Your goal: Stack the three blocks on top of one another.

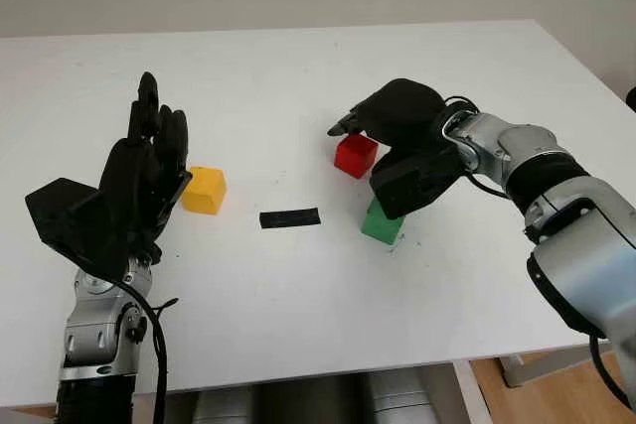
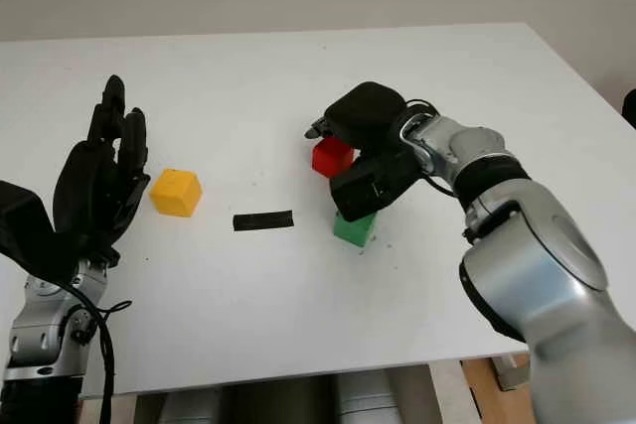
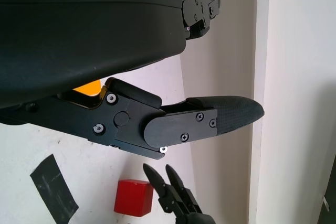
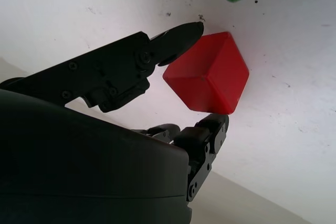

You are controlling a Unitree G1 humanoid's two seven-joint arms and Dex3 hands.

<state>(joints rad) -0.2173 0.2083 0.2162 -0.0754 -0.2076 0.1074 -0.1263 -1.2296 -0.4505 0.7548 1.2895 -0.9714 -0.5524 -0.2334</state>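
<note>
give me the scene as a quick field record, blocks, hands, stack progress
red block: on the table, between the right hand's fingers
green block: on the table, just nearer than the red block, partly under the right hand
yellow block: on the table, apart, beside the left hand
right hand: around the red block, still; firm grip unclear
left hand: open, raised
black tape strip: mid-table
stack: none yet

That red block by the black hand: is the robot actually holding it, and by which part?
Not held yet, it seems. The right hand has fingers on either side of the red block, which sits on the table; a firm grip cannot be confirmed. The left hand is open near the yellow block.
</note>
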